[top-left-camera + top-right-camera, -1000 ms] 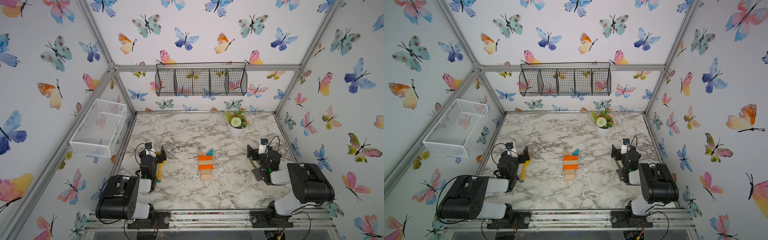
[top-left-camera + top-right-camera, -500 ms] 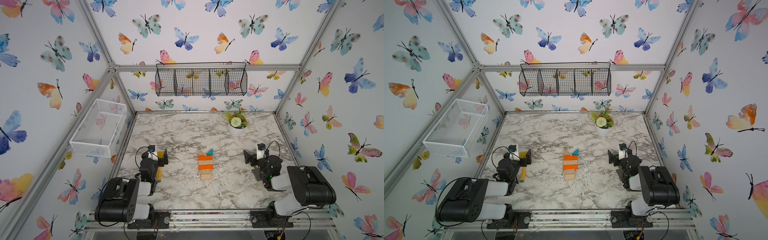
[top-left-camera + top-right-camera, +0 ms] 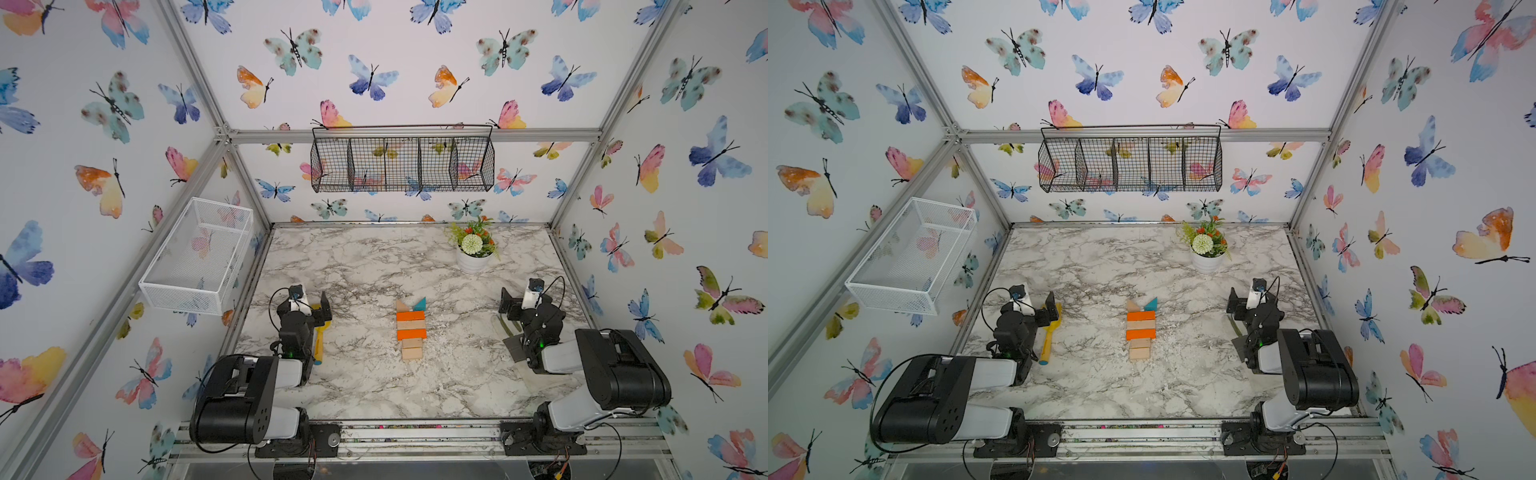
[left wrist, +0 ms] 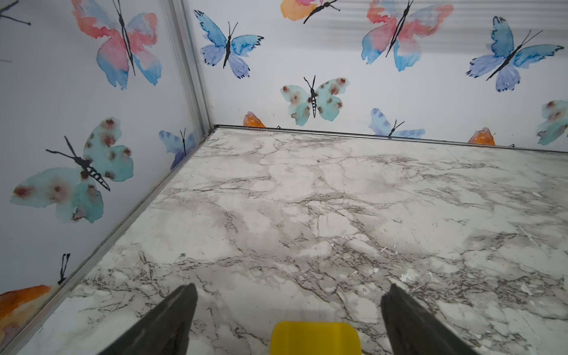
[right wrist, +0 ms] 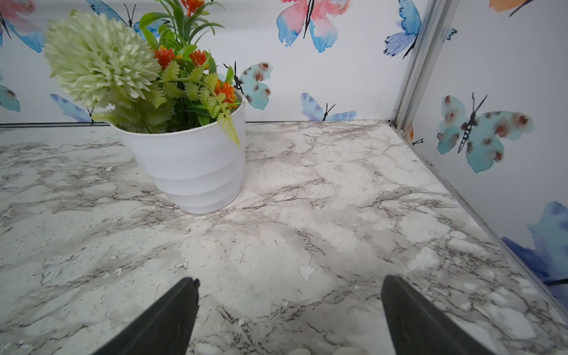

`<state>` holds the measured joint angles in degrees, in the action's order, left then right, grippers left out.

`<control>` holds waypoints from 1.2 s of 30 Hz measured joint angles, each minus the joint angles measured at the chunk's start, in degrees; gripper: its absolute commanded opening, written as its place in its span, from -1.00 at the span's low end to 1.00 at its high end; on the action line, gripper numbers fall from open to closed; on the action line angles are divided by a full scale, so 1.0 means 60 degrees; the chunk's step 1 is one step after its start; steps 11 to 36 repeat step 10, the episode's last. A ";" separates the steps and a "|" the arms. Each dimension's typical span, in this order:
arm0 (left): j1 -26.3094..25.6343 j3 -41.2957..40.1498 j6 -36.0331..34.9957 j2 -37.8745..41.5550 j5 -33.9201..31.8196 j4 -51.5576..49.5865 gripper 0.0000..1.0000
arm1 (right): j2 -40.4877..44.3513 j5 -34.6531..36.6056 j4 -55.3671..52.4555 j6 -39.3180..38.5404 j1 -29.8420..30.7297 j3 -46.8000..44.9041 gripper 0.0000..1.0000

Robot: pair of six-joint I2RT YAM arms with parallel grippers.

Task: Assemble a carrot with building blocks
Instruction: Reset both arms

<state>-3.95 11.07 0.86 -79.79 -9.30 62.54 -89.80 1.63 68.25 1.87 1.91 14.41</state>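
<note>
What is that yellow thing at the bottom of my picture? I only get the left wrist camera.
Observer: It's a yellow toy shovel lying on the table. Its long handle points toward the table's near edge.
Operator: Where's the carrot?
Observer: The carrot lies flat in the middle of the table. You can see it in both top views.
Operator: Does it have leaves?
Observer: Yes, a tan triangle and a teal triangle sit side by side at its far end.
</note>
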 measured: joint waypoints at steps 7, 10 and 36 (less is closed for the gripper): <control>0.0025 0.0098 -0.0047 -0.0040 0.0208 -0.0124 0.97 | 0.0000 0.0022 0.0000 0.0007 0.0000 0.0000 0.96; 0.0036 0.0109 -0.0066 -0.0069 0.0266 -0.0193 0.97 | 0.0000 0.0022 -0.0004 0.0007 0.0000 0.0000 0.96; 0.0036 0.0109 -0.0066 -0.0069 0.0266 -0.0193 0.97 | 0.0000 0.0022 -0.0004 0.0007 0.0000 0.0000 0.96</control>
